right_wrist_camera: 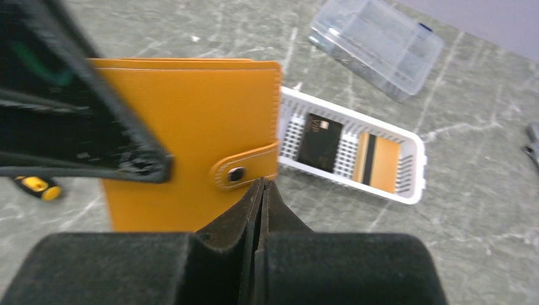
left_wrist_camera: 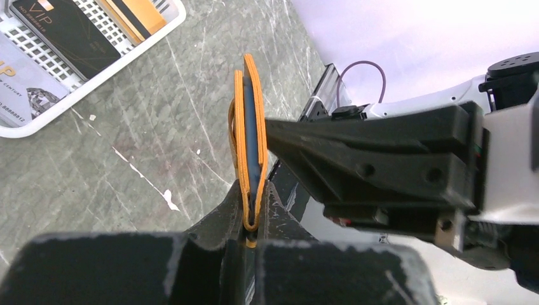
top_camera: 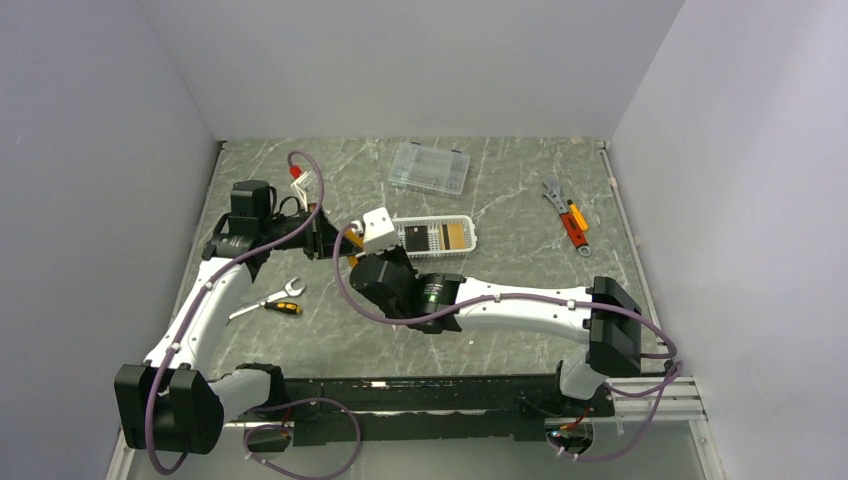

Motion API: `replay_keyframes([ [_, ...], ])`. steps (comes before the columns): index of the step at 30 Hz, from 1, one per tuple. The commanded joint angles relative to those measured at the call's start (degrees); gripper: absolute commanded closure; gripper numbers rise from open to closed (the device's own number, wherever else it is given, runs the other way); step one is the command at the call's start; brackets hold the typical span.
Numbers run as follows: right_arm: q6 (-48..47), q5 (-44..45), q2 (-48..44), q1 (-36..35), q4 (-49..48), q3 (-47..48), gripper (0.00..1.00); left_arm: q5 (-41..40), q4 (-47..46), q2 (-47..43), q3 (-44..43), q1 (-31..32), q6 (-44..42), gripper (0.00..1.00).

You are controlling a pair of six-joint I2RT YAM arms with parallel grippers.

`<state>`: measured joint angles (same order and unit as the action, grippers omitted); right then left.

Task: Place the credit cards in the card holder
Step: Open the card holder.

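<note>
My left gripper (left_wrist_camera: 253, 194) is shut on the bottom edge of the orange card holder (left_wrist_camera: 240, 127), which it holds upright on edge above the table. The holder's dark blue-grey inside (left_wrist_camera: 252, 143) shows between its leaves. My right gripper (right_wrist_camera: 264, 185) is shut, with nothing showing between its jaws. Its tips rest against the holder's face (right_wrist_camera: 191, 121), beside the snap strap (right_wrist_camera: 245, 168). Credit cards lie in the white basket (right_wrist_camera: 416, 171): a black one (right_wrist_camera: 320, 142), a gold-brown one (right_wrist_camera: 378, 162) and a grey-white one (left_wrist_camera: 25, 82).
A clear compartment box (top_camera: 430, 167) stands behind the basket (top_camera: 468, 243). An orange-handled adjustable wrench (top_camera: 568, 218) lies at the right. A small spanner and a yellow-handled tool (top_camera: 270, 303) lie near the left arm. Walls close the table on three sides.
</note>
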<state>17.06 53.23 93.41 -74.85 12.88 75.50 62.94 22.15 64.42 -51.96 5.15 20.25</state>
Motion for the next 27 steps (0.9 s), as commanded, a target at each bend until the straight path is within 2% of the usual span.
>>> replay_keyframes([
  [1, -0.4, 5.46, -2.85, 2.3, 0.42, -1.28, 1.0, 4.0, 0.0, -1.48, -1.28, 0.13, 0.31, 1.0],
  [7, -1.1, 5.48, -5.25, 3.61, -3.82, -2.93, 1.0, 4.45, -0.32, -1.44, -1.06, 0.13, 0.58, 1.0],
  [12, -3.41, -2.93, -8.37, 4.13, -6.12, -6.55, 1.0, 4.31, 0.1, -1.56, -1.26, 0.13, 0.11, 1.0],
  [13, -5.08, -4.04, -9.76, 4.07, -7.57, -8.5, 0.96, 4.28, 0.14, -1.51, -1.32, 0.13, 0.18, 1.0],
  [15, -11.16, -7.77, -13.52, 3.87, -14.8, -15.56, 0.79, 4.15, 0.11, -1.45, -1.35, 0.13, 0.16, 1.0],
  [18, -16.52, -10.3, -20.08, 3.04, -23.79, -24.37, 0.58, 4.05, -0.42, -1.45, -0.99, 0.13, 0.52, 1.0],
  [22, -21.62, -13.33, -24.1, 3.03, -28.55, -28.14, 0.17, 3.9, -0.28, -1.51, -1.0, 0.13, 0.44, 1.0],
  [24, -23.31, -14.61, -24.37, 3.02, -28.25, -27.26, 0.12, 3.86, -0.09, -1.34, -1.18, 0.13, 0.34, 1.0],
  [27, -25.23, -16.57, -24.9, 3.04, -28.87, -26.13, 0.11, 3.85, -0.26, -1.05, -1.03, 0.13, 0.46, 1.0],
])
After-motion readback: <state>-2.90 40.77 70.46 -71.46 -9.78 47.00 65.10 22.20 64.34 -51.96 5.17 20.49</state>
